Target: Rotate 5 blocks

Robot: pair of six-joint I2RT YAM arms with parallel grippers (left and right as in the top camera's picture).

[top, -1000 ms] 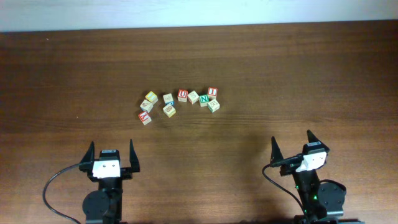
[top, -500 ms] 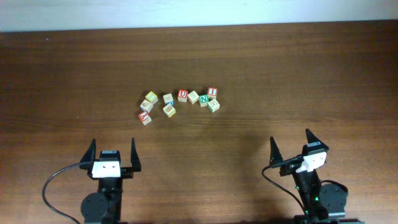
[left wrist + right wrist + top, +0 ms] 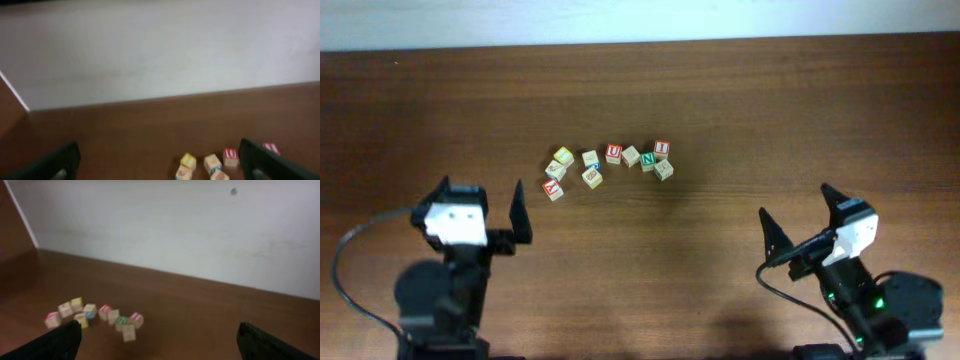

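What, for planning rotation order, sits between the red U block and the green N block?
A pale tan-faced block sits between the red U block and the green N block, clear in the overhead view.

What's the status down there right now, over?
Left gripper open, empty. Right gripper open, empty. Small pale wooden alphabet blocks clustered on dark wooden table, none held. Nothing between grippers and blocks.

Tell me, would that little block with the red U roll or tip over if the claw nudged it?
The U block looks like a flat-faced wooden cube, so it would probably slide rather than roll or tip. Being small, it is likely light and stiff. A pale block sits close beside it, so a sideways push might shove that too.
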